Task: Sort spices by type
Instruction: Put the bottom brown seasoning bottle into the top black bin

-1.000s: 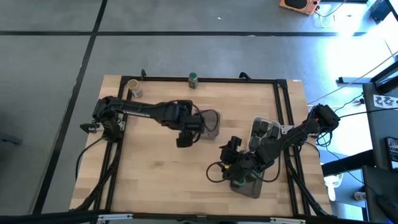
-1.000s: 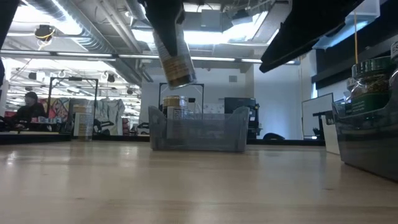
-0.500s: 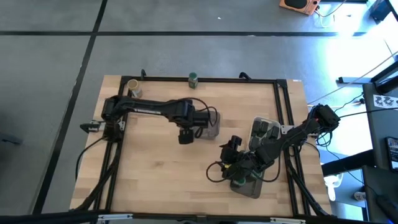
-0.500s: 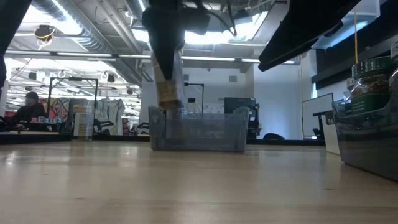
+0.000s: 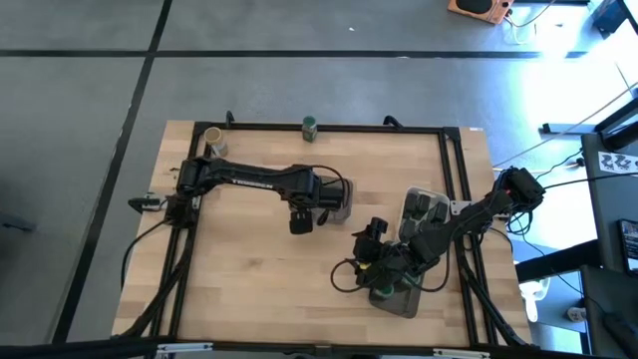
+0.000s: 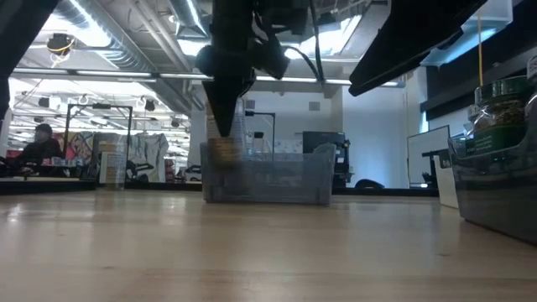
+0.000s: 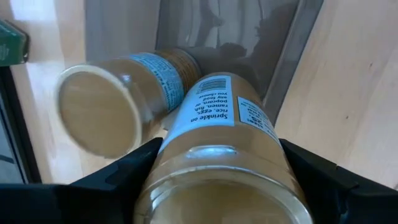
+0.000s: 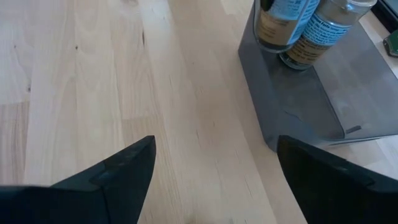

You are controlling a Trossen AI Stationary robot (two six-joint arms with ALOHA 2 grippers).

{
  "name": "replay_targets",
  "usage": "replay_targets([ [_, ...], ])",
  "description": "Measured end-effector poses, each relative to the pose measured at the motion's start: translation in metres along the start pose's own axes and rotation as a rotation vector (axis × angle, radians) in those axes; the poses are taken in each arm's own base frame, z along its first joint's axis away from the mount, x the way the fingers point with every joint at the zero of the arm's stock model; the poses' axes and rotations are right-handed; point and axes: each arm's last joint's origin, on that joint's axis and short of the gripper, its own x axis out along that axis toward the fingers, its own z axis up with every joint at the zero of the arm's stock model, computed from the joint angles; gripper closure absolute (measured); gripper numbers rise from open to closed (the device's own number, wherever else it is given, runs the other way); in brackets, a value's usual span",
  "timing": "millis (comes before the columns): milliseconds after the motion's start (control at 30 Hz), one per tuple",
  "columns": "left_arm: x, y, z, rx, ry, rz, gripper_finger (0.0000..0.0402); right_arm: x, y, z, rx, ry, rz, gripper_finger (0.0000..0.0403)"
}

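Left gripper (image 5: 300,221) is clamped around a tan-lidded spice jar (image 7: 219,155), lowering it into the grey tray (image 5: 339,199) mid-table beside the jar (image 7: 118,99) already there. Next: set it down, then let go. A second ago it hung higher, tilted. Right gripper (image 5: 371,239) waits spread wide

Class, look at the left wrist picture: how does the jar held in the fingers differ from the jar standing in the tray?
The held jar is gripped between the left gripper fingers, above the grey tray; the standing jar rests free and upright, tan lid showing. Both carry blue-and-white labels.
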Motion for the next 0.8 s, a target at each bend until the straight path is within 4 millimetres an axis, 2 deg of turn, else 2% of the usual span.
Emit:
replay_targets([
  [133, 0.0067, -0.0024, 0.0023, 0.006, 0.020, 0.002, 0.0122, 0.0000, 0.0000, 0.0000, 0.000, 0.000, 0.000, 0.0070],
  [367, 0.0075, -0.0034, 0.0040, 0.004, 0.008, 0.001, 0.0120, 0.0000, 0.0000, 0.0000, 0.000, 0.000, 0.000, 0.0070],
  [600, 0.0069, -0.0054, 0.0043, 0.007, 0.001, 0.002, 0.0083, 0.0000, 0.0000, 0.0000, 0.000, 0.000, 0.000, 0.0070],
  [800, 0.0065, -0.0052, 0.0042, 0.005, 0.000, 0.003, 0.0071, 0.0000, 0.0000, 0.0000, 0.000, 0.000, 0.001, 0.0070],
])
